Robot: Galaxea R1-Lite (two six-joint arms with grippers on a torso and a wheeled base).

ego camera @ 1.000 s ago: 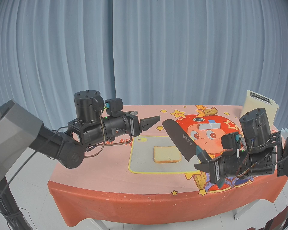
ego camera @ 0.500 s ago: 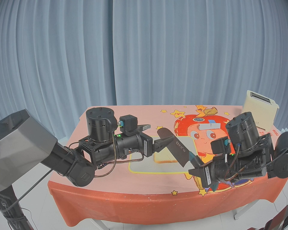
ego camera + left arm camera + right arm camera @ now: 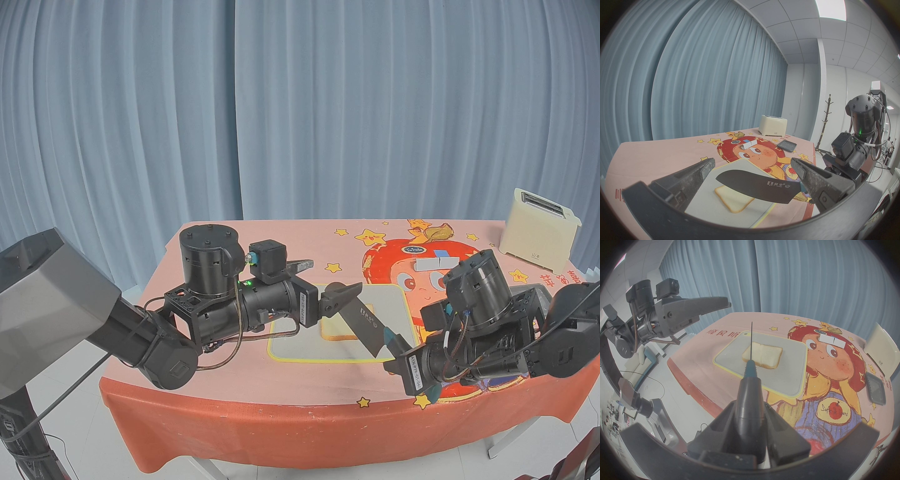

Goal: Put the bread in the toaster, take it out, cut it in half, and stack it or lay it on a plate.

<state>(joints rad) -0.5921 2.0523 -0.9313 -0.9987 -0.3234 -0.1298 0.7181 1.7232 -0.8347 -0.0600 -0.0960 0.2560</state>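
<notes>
- Black steel and a teal collar: your right tool (image 3: 750, 415) is clamped on the handle of the kitchen knife (image 3: 365, 322). The blade stands on edge and points straight ahead of the tool, so it is likely set for a downward cut.
- Just ahead of that tool and lower lies the bread slice (image 3: 762, 355), flat on the grey cutting board (image 3: 787, 374). The blade hangs over it, lined up a little off its middle; you cannot tell whether it touches.
- A faint line crosses the slice, and the views do not show whether it goes right through.
- Your left tool (image 3: 752, 164) is spread wide and holds nothing. It faces the right tool, with the blade and slice just beyond its fingertips, probably to steady the bread.
- On the desk (image 3: 250, 375), the toaster (image 3: 540, 231) stands well behind the right tool. A black tray (image 3: 875, 388) lies off to that tool's side, probably where the halves will go.
</notes>
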